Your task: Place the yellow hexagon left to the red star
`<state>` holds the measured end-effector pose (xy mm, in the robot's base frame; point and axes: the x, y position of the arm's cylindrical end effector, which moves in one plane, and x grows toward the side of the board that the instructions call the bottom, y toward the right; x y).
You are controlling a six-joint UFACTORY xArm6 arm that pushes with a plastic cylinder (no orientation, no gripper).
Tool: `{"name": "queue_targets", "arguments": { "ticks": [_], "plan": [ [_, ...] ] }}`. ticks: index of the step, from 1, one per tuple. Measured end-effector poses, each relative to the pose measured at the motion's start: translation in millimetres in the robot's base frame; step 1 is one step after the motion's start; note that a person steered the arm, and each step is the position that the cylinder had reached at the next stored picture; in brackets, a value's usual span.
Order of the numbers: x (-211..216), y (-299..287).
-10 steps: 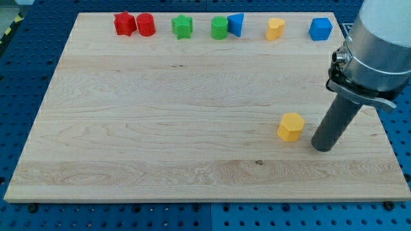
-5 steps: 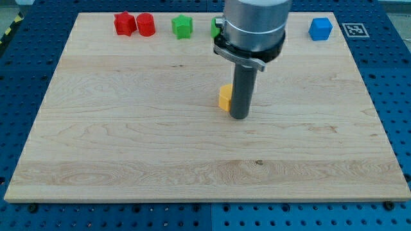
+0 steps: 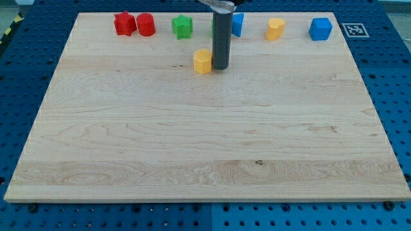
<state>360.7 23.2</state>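
Though touching, yellow hexagon (image 3: 203,61) left of my tip (image 3: 220,67) (view's left)

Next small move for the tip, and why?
Probably keep pushing toward the view's left, staying below the top row. My tip sits against the right side of the yellow hexagon, while the red star is far up-left, with the red cylinder and green star between.

Single high front view, angled down, board (image 3: 128,160) whole.
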Motion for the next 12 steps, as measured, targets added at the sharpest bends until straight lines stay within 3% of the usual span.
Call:
{"name": "queue_targets", "arguments": {
  "ticks": [3, 7, 12],
  "plan": [
    [-4.7, -60.7],
    [-20.0, -201.6],
    [-24.7, -209.3]
  ]
}}
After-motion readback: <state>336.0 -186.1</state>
